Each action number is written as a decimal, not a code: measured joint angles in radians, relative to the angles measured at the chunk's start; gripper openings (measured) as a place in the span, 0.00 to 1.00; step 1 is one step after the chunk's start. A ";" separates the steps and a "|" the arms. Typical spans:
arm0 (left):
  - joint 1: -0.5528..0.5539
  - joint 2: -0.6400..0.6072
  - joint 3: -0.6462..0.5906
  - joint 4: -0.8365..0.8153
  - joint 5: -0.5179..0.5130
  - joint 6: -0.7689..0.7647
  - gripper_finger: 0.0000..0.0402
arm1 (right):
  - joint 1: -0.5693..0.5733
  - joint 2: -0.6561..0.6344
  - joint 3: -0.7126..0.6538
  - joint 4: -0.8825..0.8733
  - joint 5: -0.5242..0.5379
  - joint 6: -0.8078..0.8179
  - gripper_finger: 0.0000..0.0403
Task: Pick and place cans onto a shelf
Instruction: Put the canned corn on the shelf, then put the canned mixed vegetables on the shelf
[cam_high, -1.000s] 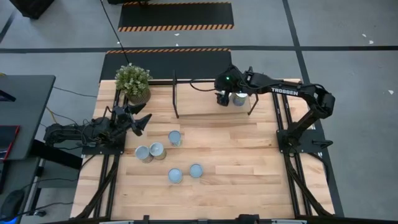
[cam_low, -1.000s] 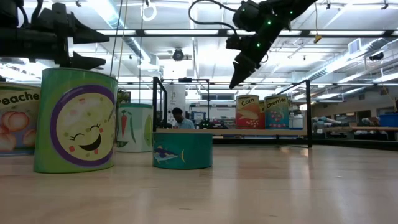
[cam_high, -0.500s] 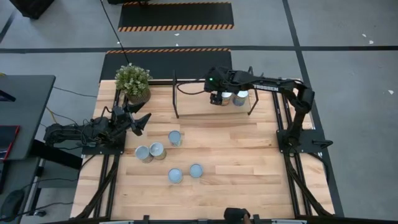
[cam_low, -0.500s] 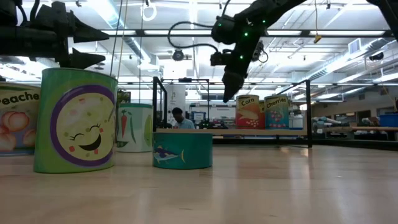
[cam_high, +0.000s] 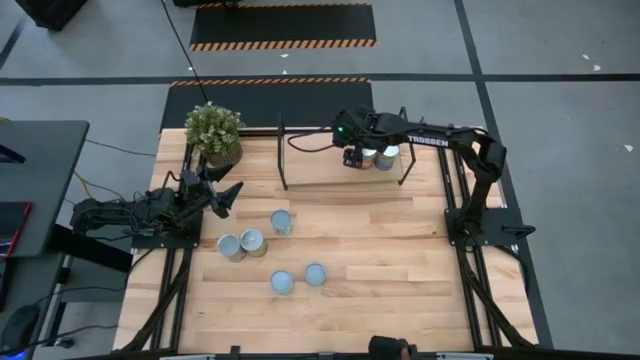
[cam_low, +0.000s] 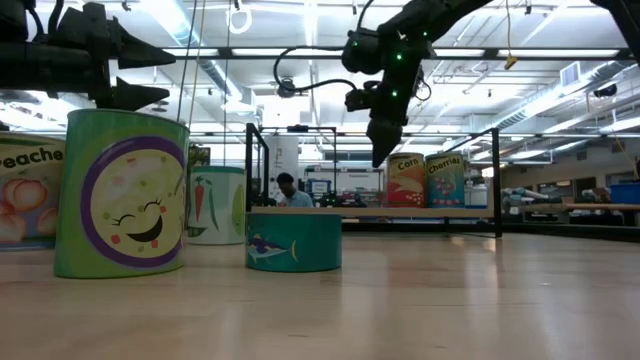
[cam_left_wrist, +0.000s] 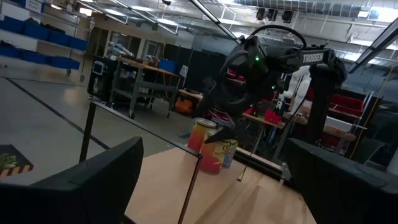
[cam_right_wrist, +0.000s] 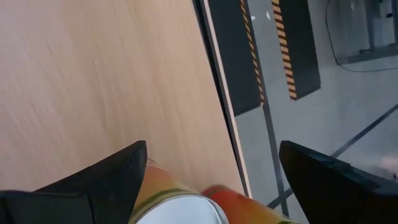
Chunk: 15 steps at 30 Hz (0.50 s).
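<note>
Our right tool (cam_high: 352, 160) hangs spread, empty, above the shelf's (cam_high: 310, 170) Corn can (cam_high: 366, 157); we should lift clear without nudging it.

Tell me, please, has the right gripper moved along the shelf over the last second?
No. The right gripper has barely shifted along the shelf, and is still at the plant-side end of the shelf cans.

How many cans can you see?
8: three cans on the shelf under the right gripper, at and; five on the table at.
</note>
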 joint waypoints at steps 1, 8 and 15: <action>0.000 0.000 0.000 0.000 0.000 0.000 0.99 | 0.008 -0.003 0.000 0.006 0.001 -0.003 0.93; 0.000 0.000 0.000 -0.003 0.000 0.002 0.99 | 0.139 -0.039 0.000 0.094 -0.120 -0.032 0.93; 0.000 0.000 0.000 -0.009 0.002 -0.006 0.99 | 0.315 -0.008 -0.002 0.192 -0.332 0.030 0.93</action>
